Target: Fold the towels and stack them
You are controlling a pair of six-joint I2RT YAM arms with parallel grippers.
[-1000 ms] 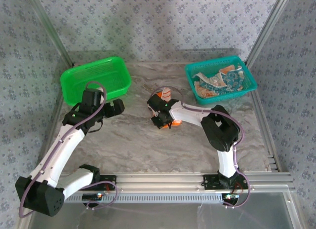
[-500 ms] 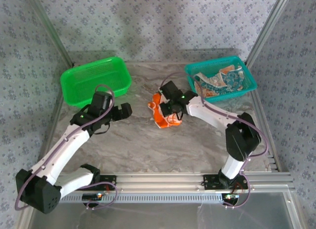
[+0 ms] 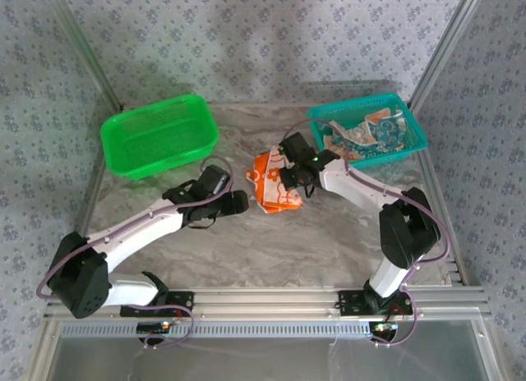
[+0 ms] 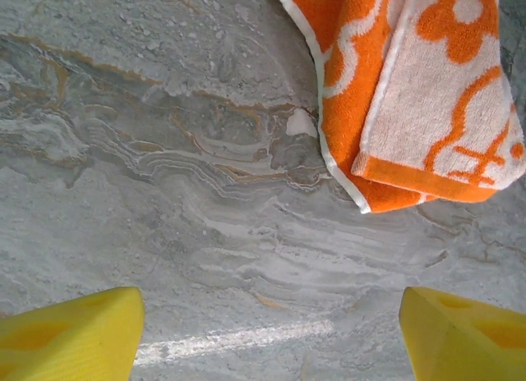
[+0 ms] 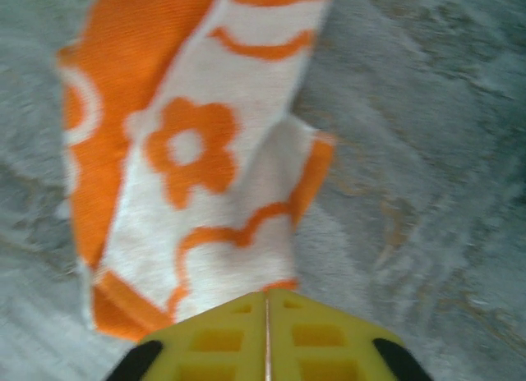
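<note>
An orange towel with white flowers lies partly folded at the middle of the marble table. My right gripper is at its far right edge. In the right wrist view the yellow fingers are pressed together, and the gripper is empty above the orange towel. My left gripper hovers just left of the towel. Its yellow fingers stand wide apart over bare marble, and a corner of the orange towel lies ahead of it. More towels fill the teal basket.
A green mesh basket stands at the back left, close behind the left arm. The teal basket sits at the back right against the frame. Metal rails and patterned walls bound the table.
The right gripper has risen from the orange towel and moved back and to the right, and the towel now lies more spread out. The left arm has swung from beside the green basket toward the towel's left side.
</note>
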